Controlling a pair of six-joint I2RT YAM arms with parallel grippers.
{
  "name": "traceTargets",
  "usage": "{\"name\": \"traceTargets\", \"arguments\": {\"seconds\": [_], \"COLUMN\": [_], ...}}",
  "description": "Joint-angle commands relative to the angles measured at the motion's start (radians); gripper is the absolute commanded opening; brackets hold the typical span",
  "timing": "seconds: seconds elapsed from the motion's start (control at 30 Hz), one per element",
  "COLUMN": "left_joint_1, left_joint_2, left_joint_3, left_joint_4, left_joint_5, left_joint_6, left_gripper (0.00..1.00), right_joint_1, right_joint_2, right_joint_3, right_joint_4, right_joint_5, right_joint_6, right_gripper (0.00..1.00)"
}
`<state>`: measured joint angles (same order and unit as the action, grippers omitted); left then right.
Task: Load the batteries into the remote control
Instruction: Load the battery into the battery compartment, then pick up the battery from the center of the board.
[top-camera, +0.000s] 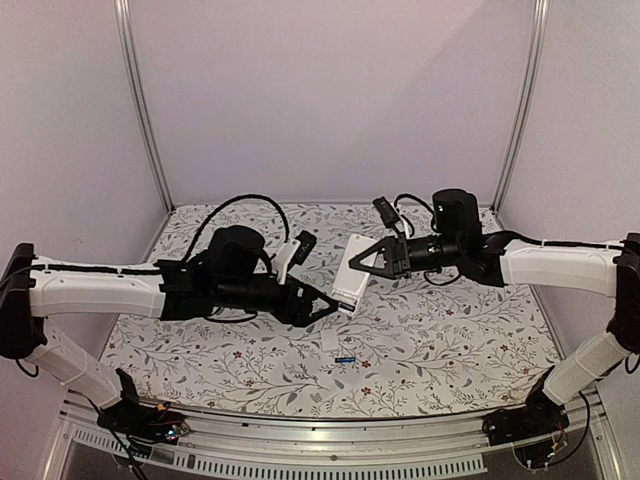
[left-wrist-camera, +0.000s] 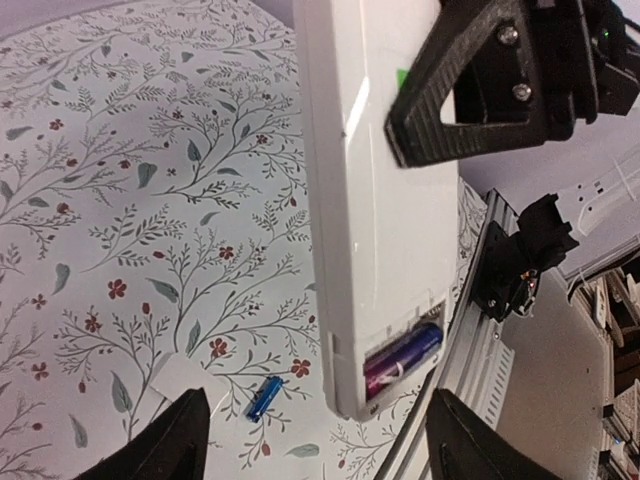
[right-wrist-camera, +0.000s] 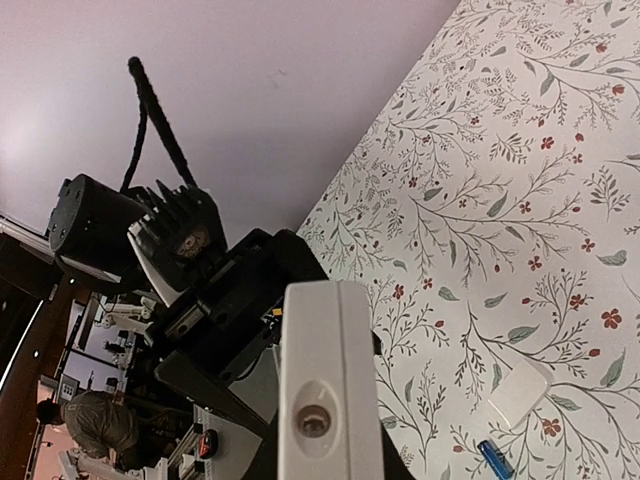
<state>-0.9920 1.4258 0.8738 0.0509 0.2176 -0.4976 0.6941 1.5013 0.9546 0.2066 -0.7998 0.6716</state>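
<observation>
Here's the bench (top-camera: 450, 350), top covered in leafy floral print, pale lilac walls (top-camera: 330, 100) behind and beside it, silver posts (top-camera: 145, 110) at its back corners, a metal rail (top-camera: 330, 440) along its near edge.

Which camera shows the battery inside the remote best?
Left wrist: the remote control turns its open compartment toward it, with the battery seated inside. Top external shows the remote control, but no battery can be made out. Right wrist sees only its end face.

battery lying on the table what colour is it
The battery is blue; the left wrist view shows it best.
</observation>
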Motion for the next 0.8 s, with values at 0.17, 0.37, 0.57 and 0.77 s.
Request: {"name": "traceTargets", "arguments": {"seconds": [0.17, 0.37, 0.57, 0.77], "left_joint_1": [0.011, -0.084, -0.145, -0.149], "left_joint_2": [-0.052, 0.093, 0.253, 0.353], "left_joint_3": [0.029, 0.179, 0.256, 0.313], "left_joint_4": [-0.215, -0.463, -0.489, -0.460], "left_joint_5": [-0.069, -0.110, -0.103, -0.091], "left_joint_6": [0.351, 0.552, 0.656, 0.761], "left_gripper": [0.69, 0.58, 0.46, 0.41], "right_joint_1": [-0.141, -0.243, -0.291, -0.318], "right_joint_2": [-0.092, -0.150, -0.183, -0.209], "right_joint_3": [-0.122, -0.207, -0.274, -0.321], "right_joint_4": [0.011, -0.012, -0.021, -0.036], "right_joint_5": [-0.009, -0.011, -0.024, -0.039], "right_joint_6": [-0.015, -0.026, -0.027, -0.035], "right_gripper": [0.00, 0.00, 0.00, 0.00]}}
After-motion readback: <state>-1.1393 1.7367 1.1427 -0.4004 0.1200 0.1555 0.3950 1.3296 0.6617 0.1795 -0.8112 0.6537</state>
